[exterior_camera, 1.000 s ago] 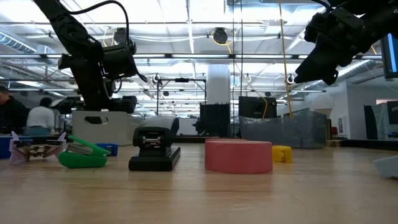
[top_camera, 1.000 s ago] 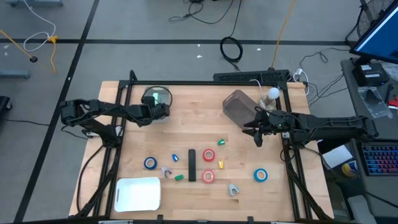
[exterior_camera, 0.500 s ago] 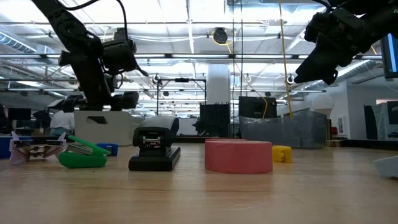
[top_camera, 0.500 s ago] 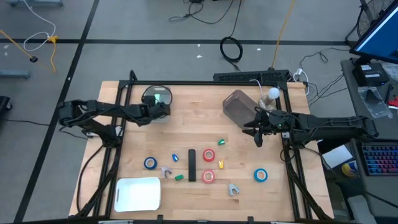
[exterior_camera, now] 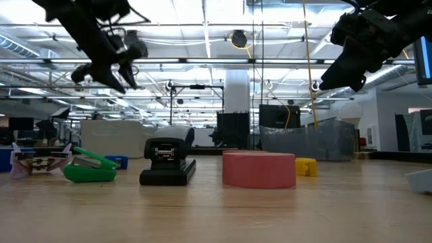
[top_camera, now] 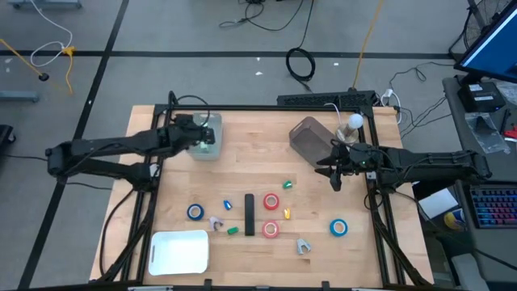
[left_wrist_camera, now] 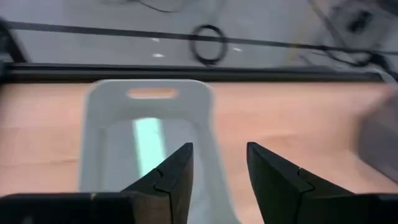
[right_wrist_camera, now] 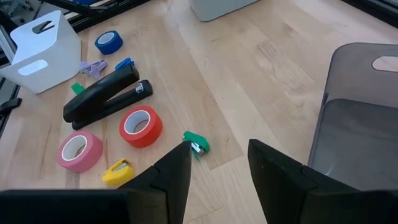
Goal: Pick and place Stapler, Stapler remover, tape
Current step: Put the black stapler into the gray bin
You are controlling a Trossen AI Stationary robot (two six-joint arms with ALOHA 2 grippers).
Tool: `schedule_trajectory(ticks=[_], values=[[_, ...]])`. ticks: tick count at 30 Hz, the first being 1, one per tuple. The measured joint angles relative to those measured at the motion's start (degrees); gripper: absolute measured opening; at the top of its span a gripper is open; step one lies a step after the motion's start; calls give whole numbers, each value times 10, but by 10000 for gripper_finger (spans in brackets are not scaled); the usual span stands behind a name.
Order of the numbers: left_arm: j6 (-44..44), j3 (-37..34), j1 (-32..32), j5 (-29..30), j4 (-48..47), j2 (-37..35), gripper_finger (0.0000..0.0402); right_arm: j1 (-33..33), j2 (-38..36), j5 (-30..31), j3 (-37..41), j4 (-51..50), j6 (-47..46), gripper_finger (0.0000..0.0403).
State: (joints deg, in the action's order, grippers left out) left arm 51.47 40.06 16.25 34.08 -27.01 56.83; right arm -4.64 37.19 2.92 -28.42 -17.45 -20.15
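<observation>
The black stapler (top_camera: 250, 214) lies on the wooden table (top_camera: 242, 162) near the middle front. Around it lie a red and a pink tape roll (top_camera: 271, 201) (top_camera: 271, 229), two blue ones (top_camera: 195, 212) (top_camera: 338, 228), and several small staple removers, among them a green one (right_wrist_camera: 196, 144) and a yellow one (right_wrist_camera: 117, 172). My left gripper (left_wrist_camera: 219, 149) hangs open above a white bin (top_camera: 208, 145) at the far left, with nothing between its fingers. My right gripper (right_wrist_camera: 219, 146) hangs open beside the grey bin (top_camera: 311, 137), also with nothing between its fingers.
A second white bin (top_camera: 179, 252) stands at the near left corner. A black frame (top_camera: 266, 106) runs along the table's edges. Bare wood lies between the two far bins and the scattered items.
My left gripper has risen from low inside the white bin at the far left to well above it, and points less steeply down. Its fingers stay open.
</observation>
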Motion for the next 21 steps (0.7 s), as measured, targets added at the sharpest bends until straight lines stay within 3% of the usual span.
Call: schedule_trajectory(ticks=[6, 12, 21], values=[[-35, 3, -83, -97, 0, -55, 119, 0, 0, 0, 0, 0, 13, 151], [-28, 3, -176, -226, 1, -64, 93, 0, 0, 0, 0, 0, 16, 151], [96, 3, -286, -341, -10, -33, 90, 0, 0, 0, 0, 0, 23, 151]])
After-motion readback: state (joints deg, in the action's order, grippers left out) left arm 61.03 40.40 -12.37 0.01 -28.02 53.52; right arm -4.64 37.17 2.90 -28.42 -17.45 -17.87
